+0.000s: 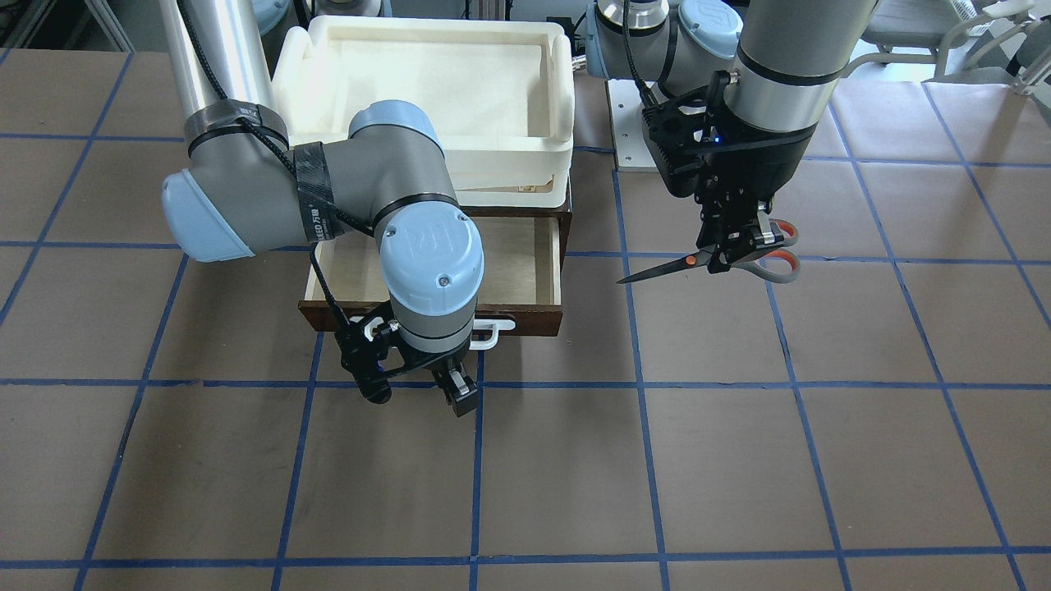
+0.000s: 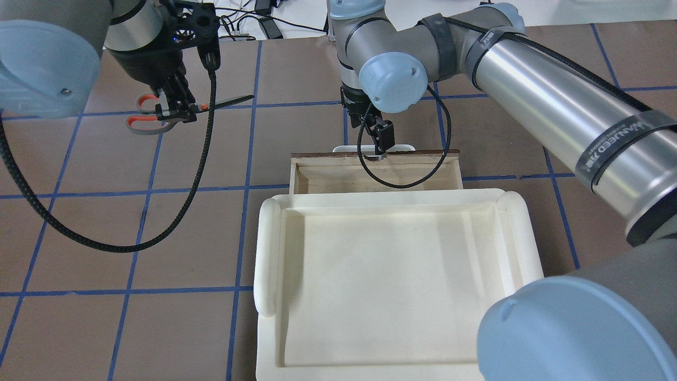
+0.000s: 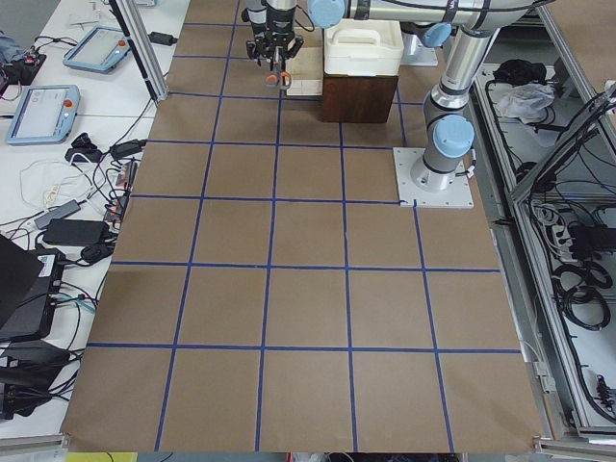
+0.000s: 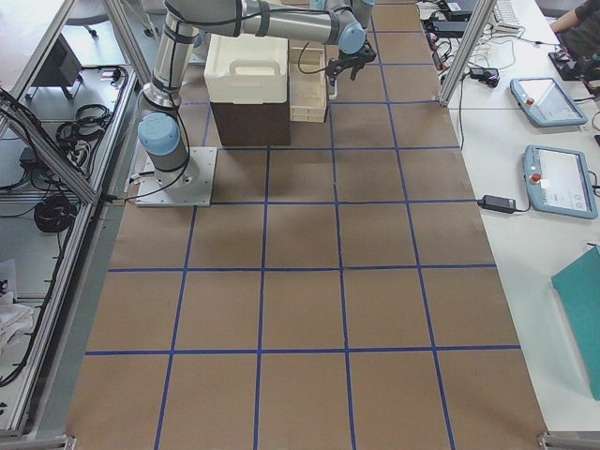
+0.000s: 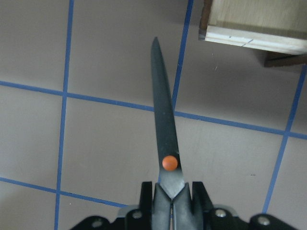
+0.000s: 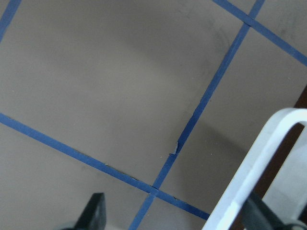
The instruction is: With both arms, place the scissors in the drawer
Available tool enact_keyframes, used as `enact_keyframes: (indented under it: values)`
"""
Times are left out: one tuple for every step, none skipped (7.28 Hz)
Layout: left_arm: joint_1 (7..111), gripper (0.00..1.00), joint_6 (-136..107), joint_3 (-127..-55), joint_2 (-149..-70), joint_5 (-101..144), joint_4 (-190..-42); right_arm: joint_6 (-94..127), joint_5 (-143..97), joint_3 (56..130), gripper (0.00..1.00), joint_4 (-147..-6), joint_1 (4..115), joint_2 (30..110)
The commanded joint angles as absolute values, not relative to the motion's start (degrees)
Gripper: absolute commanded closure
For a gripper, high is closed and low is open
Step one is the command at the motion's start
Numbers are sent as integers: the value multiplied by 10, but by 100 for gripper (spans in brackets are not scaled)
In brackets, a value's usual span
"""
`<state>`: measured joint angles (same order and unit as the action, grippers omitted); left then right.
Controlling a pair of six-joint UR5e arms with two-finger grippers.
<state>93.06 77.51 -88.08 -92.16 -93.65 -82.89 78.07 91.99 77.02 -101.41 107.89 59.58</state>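
Observation:
My left gripper (image 1: 743,246) is shut on the scissors (image 1: 657,271) near the orange pivot and holds them above the table, beside the drawer. The dark blades point toward the drawer, and the grey and orange handles stick out behind. The left wrist view shows the closed blades (image 5: 163,120) reaching toward the drawer's corner (image 5: 254,24). The dark brown drawer (image 1: 525,316) is pulled out, showing its pale plywood interior (image 2: 375,177). My right gripper (image 1: 452,390) is open and empty, with one finger behind the white bar handle (image 6: 249,177).
A white foam-like tray (image 2: 391,280) sits on top of the cabinet above the drawer. The brown table has a grid of blue tape lines (image 1: 640,386). My right arm's elbow (image 1: 328,189) hangs over the drawer's one side.

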Motion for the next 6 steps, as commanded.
enact_keyframes:
  values:
    - [940,100,774,-879,-909,-917,-831,780,931,763,0,-1030,1078,590]
    - [947,100,783,-880,-906,-919,-840,780,932,756,0,-1031,1076,583]
    - [957,100,781,-881,-916,-917,-846,779,932,745,0,-1031,1074,580]
    - [962,100,774,-880,-913,-917,-846,778,932,743,0,-1031,1071,581]
    - [962,100,773,-881,-916,-918,-846,773,931,735,0,-1031,1071,579]
    - [962,100,774,-881,-923,-898,-846,762,931,733,0,-1031,1071,573]
